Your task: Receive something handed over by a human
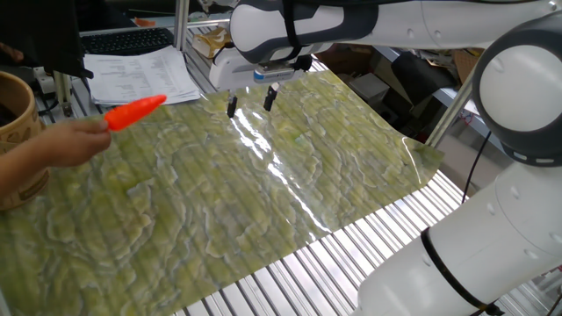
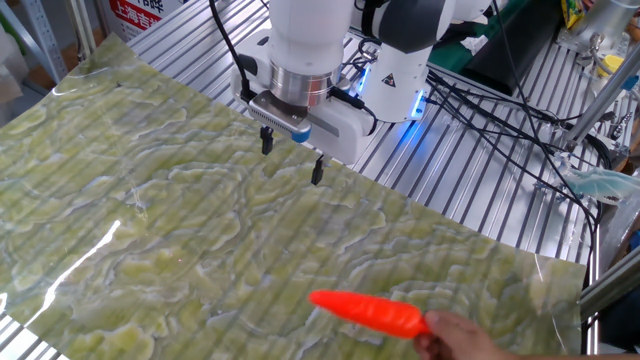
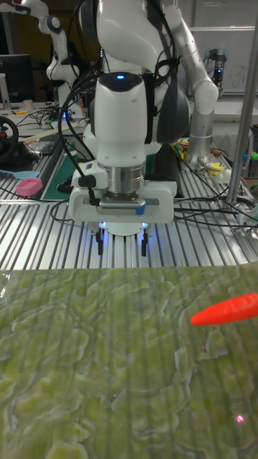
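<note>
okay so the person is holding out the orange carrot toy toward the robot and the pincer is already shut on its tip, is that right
Not quite. The hand is holding out the orange carrot toy, but the pincer is open and empty, with a clear gap between it and the carrot's tip. One fixed view shows the spread fingers well apart from the toy; the tall fixed view agrees.

Robot arm [image 3: 125,107]: glossy white rounded shells with dark grey joint bands, silver wrist collar, white crossbar with a blue-lit strip, black cables, and a gripper [image 3: 122,244] with two short black fingers [image 3: 98,242].
</note>
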Controlling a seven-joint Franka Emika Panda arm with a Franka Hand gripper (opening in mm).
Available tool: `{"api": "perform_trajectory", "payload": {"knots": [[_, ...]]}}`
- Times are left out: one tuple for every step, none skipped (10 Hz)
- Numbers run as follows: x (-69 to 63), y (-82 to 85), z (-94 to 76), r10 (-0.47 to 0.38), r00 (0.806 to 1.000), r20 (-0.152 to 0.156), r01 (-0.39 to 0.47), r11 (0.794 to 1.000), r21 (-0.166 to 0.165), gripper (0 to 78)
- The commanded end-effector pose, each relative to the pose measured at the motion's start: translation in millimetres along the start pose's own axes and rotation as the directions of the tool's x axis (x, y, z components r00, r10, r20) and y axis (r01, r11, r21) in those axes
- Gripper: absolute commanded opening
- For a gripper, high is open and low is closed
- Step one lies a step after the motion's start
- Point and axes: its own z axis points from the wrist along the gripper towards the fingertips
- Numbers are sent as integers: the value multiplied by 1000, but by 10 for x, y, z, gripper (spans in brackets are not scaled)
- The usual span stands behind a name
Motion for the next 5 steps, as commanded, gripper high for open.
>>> {"api": "perform_trajectory", "payload": {"knots": [[364,-835,451,34,995,-90,-30,999,40,774],[383,-891,477,31,996,-89,-27,998,49,774],[402,-954,496,28,996,-89,-23,998,55,774],[409,-979,504,25,996,-89,-20,998,57,774],[439,-1062,535,23,996,-88,-17,997,77,774]]}}
